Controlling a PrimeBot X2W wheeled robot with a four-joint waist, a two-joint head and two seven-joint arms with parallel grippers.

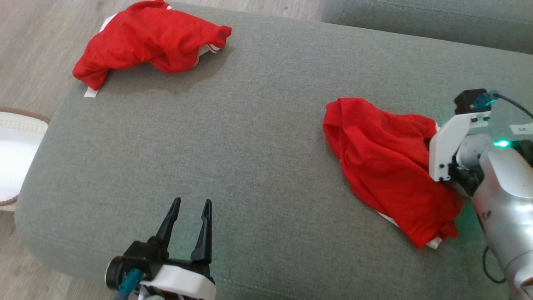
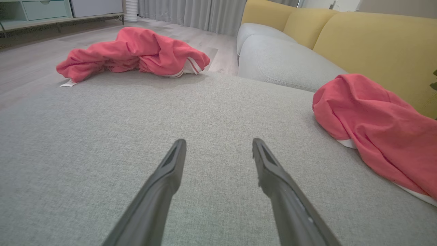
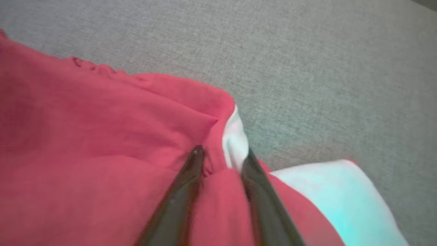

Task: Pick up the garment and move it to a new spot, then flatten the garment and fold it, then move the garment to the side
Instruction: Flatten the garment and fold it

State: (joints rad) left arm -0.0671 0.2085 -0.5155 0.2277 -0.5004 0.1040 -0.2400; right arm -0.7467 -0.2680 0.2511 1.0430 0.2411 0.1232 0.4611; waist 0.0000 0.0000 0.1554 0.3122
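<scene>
A crumpled red garment (image 1: 387,166) with white trim lies on the right of the grey cushion (image 1: 250,137); it also lies at the right (image 2: 375,119) in the left wrist view. In the right wrist view my right gripper (image 3: 222,153) is pressed into this garment (image 3: 102,136), its fingers apart astride a raised fold beside the white trim. In the head view the white wrist mount (image 1: 447,150) hides those fingers. My left gripper (image 1: 192,202) hovers open over bare cushion at the front, nothing between its fingers (image 2: 219,141).
A second crumpled red garment (image 1: 145,39) lies at the cushion's far left corner (image 2: 136,54). Wooden floor and a white round object (image 1: 16,154) lie off the left edge. Another grey seat (image 1: 416,21) and yellow backrests (image 2: 375,41) stand behind.
</scene>
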